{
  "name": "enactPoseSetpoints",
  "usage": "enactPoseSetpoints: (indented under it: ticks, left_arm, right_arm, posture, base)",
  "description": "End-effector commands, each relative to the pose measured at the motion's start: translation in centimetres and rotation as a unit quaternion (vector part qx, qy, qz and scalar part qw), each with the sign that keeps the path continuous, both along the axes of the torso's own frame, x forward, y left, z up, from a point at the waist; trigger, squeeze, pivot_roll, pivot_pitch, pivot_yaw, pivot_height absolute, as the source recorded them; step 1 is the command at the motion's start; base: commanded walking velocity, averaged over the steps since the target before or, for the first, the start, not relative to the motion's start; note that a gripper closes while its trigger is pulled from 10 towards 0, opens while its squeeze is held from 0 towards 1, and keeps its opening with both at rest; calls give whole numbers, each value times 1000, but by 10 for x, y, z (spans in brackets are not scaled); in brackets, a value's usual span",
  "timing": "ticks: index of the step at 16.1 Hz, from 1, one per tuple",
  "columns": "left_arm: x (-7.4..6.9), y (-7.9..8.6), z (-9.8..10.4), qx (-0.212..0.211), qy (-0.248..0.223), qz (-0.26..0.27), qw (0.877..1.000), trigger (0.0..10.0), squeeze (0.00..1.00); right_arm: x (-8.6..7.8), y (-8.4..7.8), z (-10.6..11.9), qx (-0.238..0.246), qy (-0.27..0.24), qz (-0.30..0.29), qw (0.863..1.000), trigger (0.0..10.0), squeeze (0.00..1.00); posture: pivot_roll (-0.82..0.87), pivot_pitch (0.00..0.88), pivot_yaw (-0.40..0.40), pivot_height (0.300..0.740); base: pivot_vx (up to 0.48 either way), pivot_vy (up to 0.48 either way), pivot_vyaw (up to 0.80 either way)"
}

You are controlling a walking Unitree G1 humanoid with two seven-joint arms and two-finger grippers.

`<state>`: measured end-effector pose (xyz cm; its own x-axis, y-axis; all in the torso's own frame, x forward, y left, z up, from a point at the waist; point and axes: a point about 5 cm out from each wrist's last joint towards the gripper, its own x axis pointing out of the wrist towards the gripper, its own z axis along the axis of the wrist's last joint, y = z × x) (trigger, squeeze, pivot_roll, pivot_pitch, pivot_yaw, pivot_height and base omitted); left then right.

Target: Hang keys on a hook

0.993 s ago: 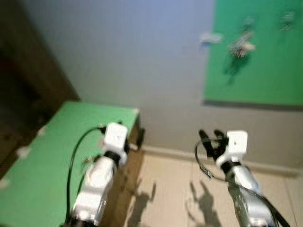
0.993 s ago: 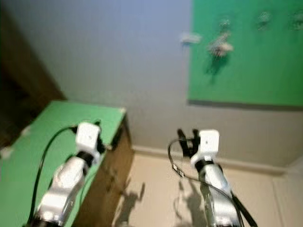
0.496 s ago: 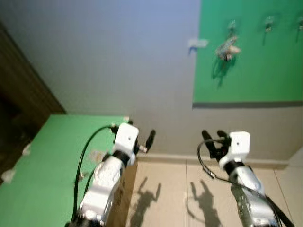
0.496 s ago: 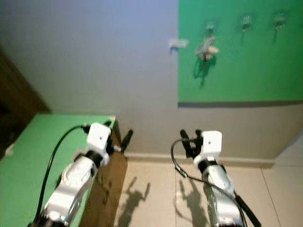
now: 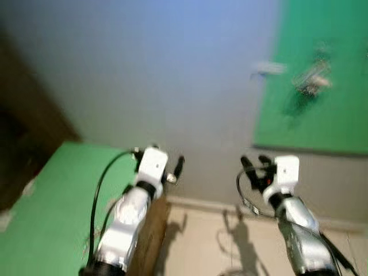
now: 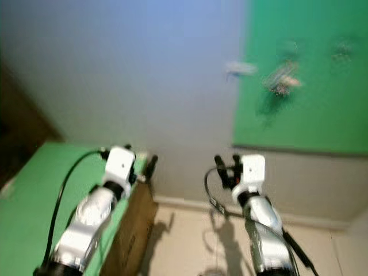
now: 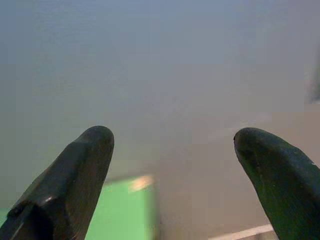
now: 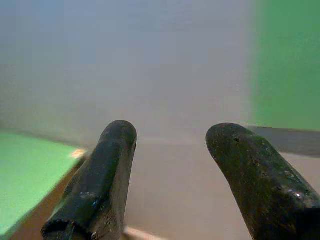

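A bunch of keys (image 5: 310, 82) hangs, blurred, from a hook high on a green board (image 5: 328, 121) on the wall at upper right. Another hook (image 6: 342, 53) shows as a smear further right on the board. My left gripper (image 7: 172, 137) is raised over the corner of a green-topped cabinet, open, with nothing between its fingers (image 5: 179, 165). My right gripper (image 5: 255, 162) is raised toward the wall well below and left of the keys, also open and holding nothing.
The green-topped cabinet (image 5: 40, 213) with a brown side (image 5: 152, 236) stands at lower left against the grey wall (image 5: 161, 75). Dark brown woodwork (image 5: 20, 126) is at far left. A small white tag (image 5: 269, 68) sits beside the board. Beige tiled floor (image 5: 201, 241) lies below.
The whole picture has shifted and blurred, so the camera has moved; the green board now sits further right. Both arms hold much the same raised pose, fingers still apart.
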<state>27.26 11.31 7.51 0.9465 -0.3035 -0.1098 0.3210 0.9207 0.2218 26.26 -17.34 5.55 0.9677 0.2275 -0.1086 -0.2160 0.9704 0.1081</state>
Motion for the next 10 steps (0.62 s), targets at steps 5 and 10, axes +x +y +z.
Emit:
enactPoseSetpoints:
  ticks: [5,10]
  left_arm:
    - [-1,7,-3,3,9,15,1000,10000,0]
    - [-3,3,-4,-5,8,19,1000,10000,0]
  right_arm:
    - [3,10,-1,7,9,28,1000,10000,0]
    - [5,10,1,6,13,46,999,10000,0]
  posture:
    - [-182,16,114,740]
    - [-183,27,104,740]
  base:
    - [0,0,680]
    - [0,0,616]
